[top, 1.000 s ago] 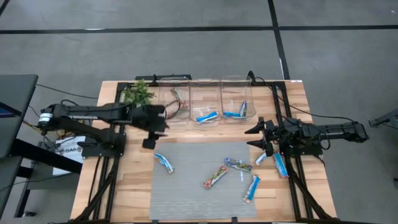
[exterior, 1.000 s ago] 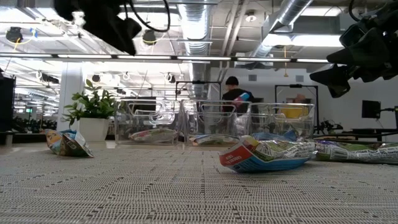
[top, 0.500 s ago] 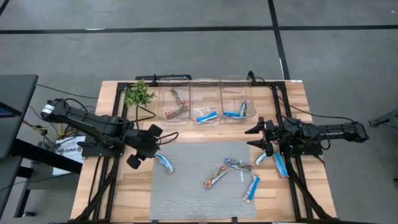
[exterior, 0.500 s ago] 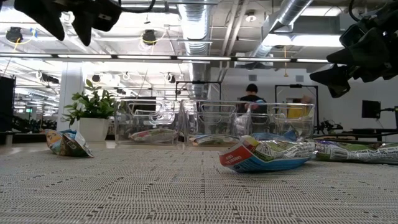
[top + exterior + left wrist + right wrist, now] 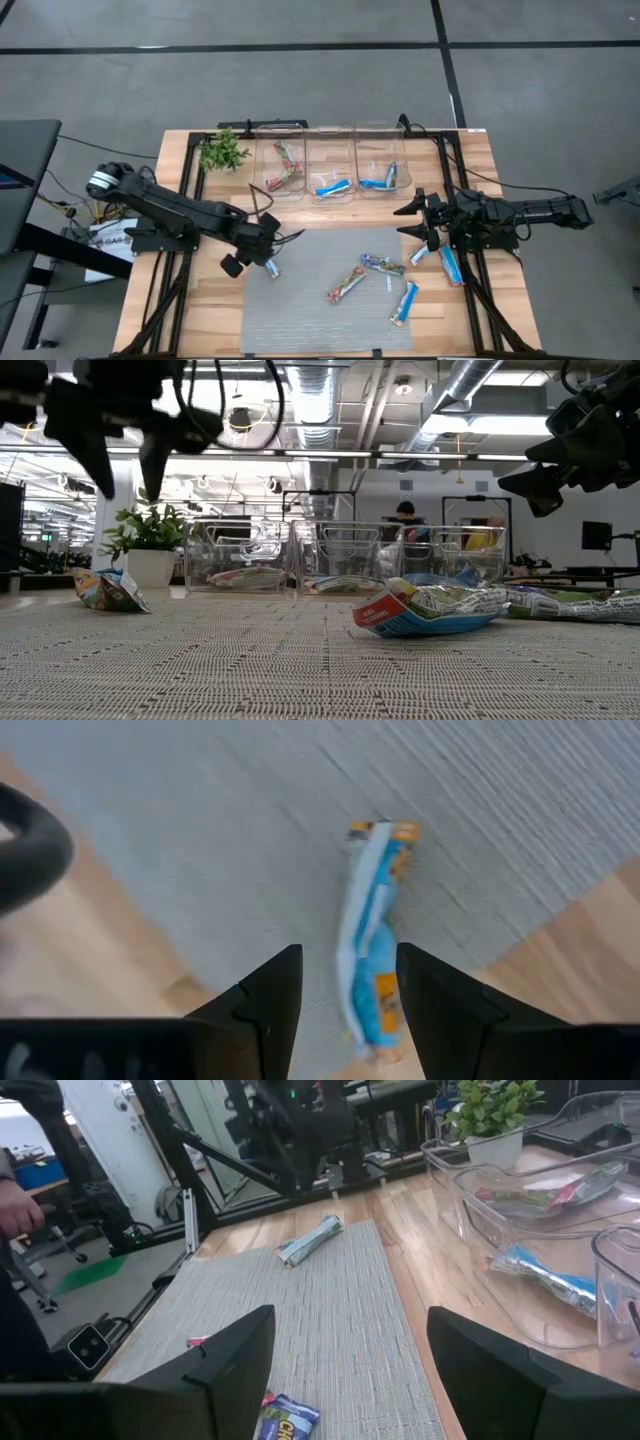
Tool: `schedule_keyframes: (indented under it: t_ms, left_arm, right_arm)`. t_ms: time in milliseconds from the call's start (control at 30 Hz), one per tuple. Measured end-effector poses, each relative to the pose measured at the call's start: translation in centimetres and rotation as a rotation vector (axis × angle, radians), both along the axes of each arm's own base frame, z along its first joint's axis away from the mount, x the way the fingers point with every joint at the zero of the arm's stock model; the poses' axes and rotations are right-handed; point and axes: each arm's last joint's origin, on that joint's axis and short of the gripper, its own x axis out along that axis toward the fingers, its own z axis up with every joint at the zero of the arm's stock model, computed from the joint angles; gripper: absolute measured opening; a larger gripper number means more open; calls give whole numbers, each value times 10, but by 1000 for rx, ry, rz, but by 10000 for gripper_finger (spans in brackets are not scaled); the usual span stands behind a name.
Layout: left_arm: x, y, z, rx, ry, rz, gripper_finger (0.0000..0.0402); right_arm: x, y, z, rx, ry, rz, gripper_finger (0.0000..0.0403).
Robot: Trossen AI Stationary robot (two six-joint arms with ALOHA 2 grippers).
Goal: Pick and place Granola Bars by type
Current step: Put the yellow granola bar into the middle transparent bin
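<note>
My left gripper [image 5: 252,256] hangs open over the grey mat's left edge, fingers pointing down. Just below it lies a blue-and-white granola bar [image 5: 266,263], flat on the mat. In the left wrist view that bar [image 5: 372,945] shows ahead of the gap between my fingers [image 5: 350,982]. The low view shows the gripper [image 5: 127,485] well above the bar [image 5: 108,590]. More bars lie on the mat: a red/orange-green one [image 5: 346,284], a silvery multicoloured one [image 5: 383,265] and blue ones [image 5: 405,301]. My right gripper [image 5: 408,221] waits open at the mat's right side.
Three clear bins [image 5: 332,150] stand in a row at the far edge of the mat; the left one holds red/green bars, the other two blue bars. A green plant sprig [image 5: 222,151] stands left of them. More blue bars [image 5: 451,266] lie by the right arm. A person shows beyond the table [image 5: 405,512].
My left gripper has swung from beside the left bin toward the table's near edge and come down over the blue-and-white bar at the mat's left edge. The bars have stayed where they were.
</note>
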Motion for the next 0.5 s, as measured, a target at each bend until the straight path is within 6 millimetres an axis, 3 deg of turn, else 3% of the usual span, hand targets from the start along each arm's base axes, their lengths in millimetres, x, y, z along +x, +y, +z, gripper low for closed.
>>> schedule_keyframes:
  t_ms: [233,500]
  left_arm:
    - [11,-9,-30,-5,135,-30,157]
    - [18,-12,-55,63,174,-23,157]
  right_arm:
    - [0,0,0,0,0,0,255]
    - [0,0,0,0,0,0,255]
